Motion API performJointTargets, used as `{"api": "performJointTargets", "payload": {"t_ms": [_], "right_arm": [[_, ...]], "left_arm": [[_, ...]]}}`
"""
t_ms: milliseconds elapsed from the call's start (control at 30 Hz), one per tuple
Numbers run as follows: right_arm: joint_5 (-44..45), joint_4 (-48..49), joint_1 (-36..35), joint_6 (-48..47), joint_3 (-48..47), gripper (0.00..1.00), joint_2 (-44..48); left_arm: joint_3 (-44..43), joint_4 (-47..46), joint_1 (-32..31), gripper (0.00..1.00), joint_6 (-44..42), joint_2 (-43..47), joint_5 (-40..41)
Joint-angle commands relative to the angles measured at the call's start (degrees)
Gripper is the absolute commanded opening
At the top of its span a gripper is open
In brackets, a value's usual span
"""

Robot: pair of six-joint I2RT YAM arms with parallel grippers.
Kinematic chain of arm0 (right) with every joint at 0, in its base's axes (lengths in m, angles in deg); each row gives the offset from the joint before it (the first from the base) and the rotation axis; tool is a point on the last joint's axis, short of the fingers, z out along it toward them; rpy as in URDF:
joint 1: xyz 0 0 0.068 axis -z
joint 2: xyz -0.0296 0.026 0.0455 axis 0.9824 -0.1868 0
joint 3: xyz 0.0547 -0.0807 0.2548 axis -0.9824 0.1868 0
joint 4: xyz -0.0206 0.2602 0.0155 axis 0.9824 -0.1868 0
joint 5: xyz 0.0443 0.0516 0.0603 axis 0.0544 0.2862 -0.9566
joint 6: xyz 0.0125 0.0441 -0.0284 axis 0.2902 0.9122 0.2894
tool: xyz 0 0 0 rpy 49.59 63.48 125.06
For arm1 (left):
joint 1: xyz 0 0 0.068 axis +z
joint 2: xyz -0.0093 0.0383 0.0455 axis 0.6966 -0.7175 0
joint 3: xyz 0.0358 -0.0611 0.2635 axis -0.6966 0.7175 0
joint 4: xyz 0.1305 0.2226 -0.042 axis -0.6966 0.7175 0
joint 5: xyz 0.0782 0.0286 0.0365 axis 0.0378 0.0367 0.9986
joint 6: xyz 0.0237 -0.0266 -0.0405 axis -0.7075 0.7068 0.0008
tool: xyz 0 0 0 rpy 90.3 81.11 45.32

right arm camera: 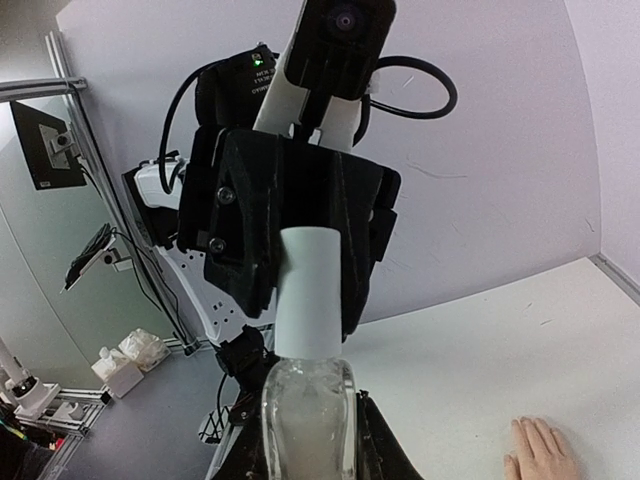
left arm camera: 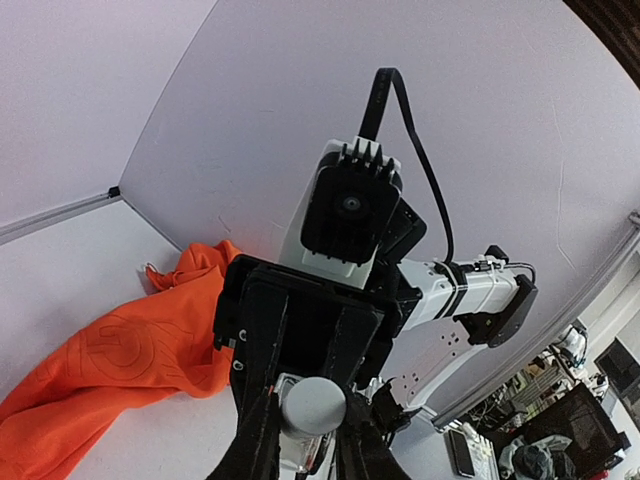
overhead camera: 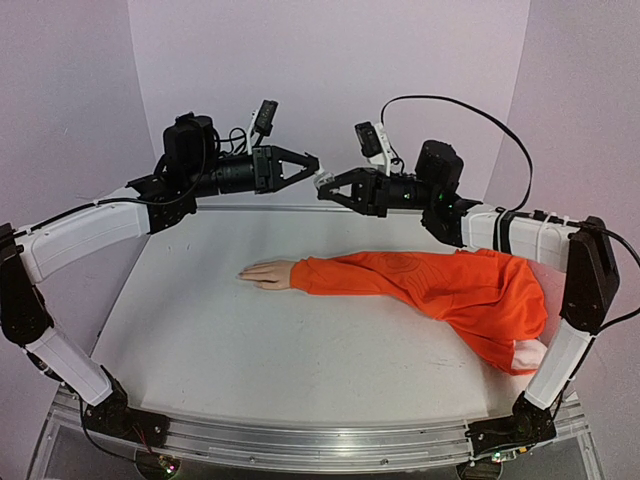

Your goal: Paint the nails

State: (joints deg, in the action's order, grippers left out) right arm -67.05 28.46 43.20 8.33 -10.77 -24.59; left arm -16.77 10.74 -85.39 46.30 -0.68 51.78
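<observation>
The pale mannequin hand (overhead camera: 266, 273) lies flat on the table and sticks out of an orange sleeve (overhead camera: 430, 285), fingers pointing left. Its nails (overhead camera: 244, 272) are too small to make out. Both grippers meet in the air above the back of the table. My right gripper (overhead camera: 322, 192) is shut on a small clear bottle (right arm camera: 308, 420). My left gripper (overhead camera: 316, 165) is shut on the bottle's white cap (right arm camera: 310, 290), which the left wrist view shows end-on (left arm camera: 314, 404). The hand's fingertips (right arm camera: 535, 445) show at the lower right of the right wrist view.
The orange garment (left arm camera: 130, 350) spreads over the right half of the white table (overhead camera: 250, 340) and bunches near the right arm's base. Pale walls stand close at the back and on both sides.
</observation>
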Motion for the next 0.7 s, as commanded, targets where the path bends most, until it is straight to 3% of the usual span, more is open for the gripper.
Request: {"api": "performJointTargets", "payload": {"t_ms": [0, 167, 433, 667], "right_arm": [[1.4, 3.1, 0.0, -2.7, -1.0, 0.0, 0.8], [4.4, -0.1, 0.0, -5.9, -0.6, 0.0, 1.5], [6.1, -6.1, -0.1, -11.2, -1.2, 0.0, 1.7], [5.7, -7.6, -0.1, -12.8, -1.0, 0.0, 1.8]], "left_arm": [[-1.9, -0.3, 0.0, 0.15, -0.7, 1.2, 2.5], [-2.5, 2.1, 0.0, 0.18, -1.1, 1.2, 2.9], [-6.8, 15.4, 0.2, 0.54, -3.3, 1.8, 3.2], [-9.3, 22.6, 0.2, 0.61, -4.7, 1.4, 3.5]]}}
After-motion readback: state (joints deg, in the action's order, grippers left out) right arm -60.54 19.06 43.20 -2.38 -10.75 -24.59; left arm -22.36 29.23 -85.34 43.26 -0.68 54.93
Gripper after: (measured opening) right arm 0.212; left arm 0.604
